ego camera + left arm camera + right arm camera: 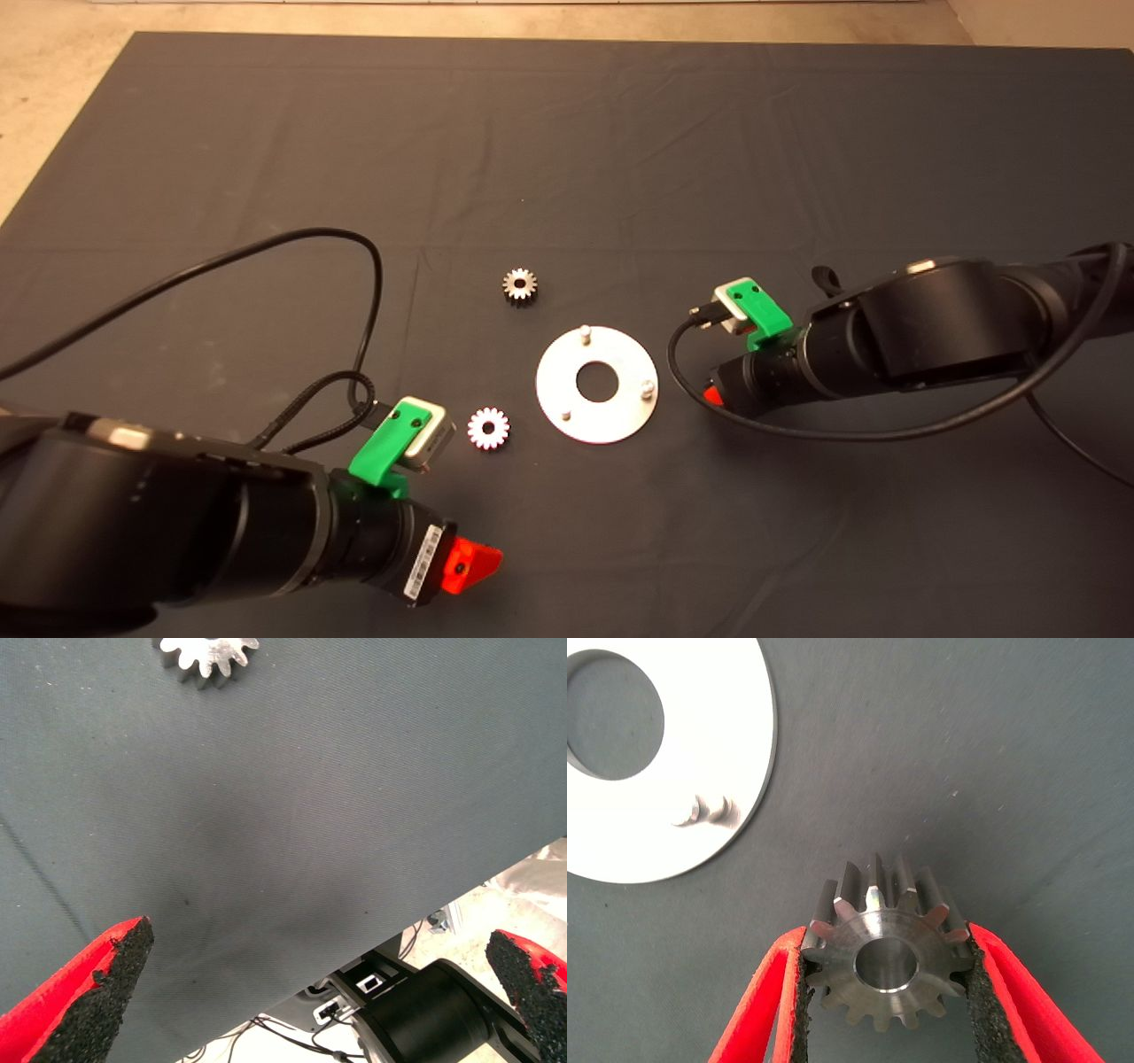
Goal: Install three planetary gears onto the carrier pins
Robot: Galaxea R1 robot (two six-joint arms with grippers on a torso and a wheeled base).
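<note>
A: Right wrist view, gear in the grip: the right gripper (886,992) has its two red fingers (766,1010) closed on one planetary gear (884,950), pads against opp. teeth, bore facing the lens. The carrier plate (735,771) lies just beside it.

B: And from overhead?

A: Head view: plate (620,403) mid-mat, three carrier pins (585,333) all bare. Two more gears flat on the mat (620,133), one beyond the plate (520,285), one near its left edge (488,429). Left gripper (469,567) low at front-left, fingers spread wide, holding nothing; the near gear (205,657) sits at the edge of its wrist view.

B: So which step?

A: Looks like gear no. 1 of 3, gripped but not yet placed. Next move prob. needs the bore centred over the nearest pin (648,386), gear level, then straight down.
</note>
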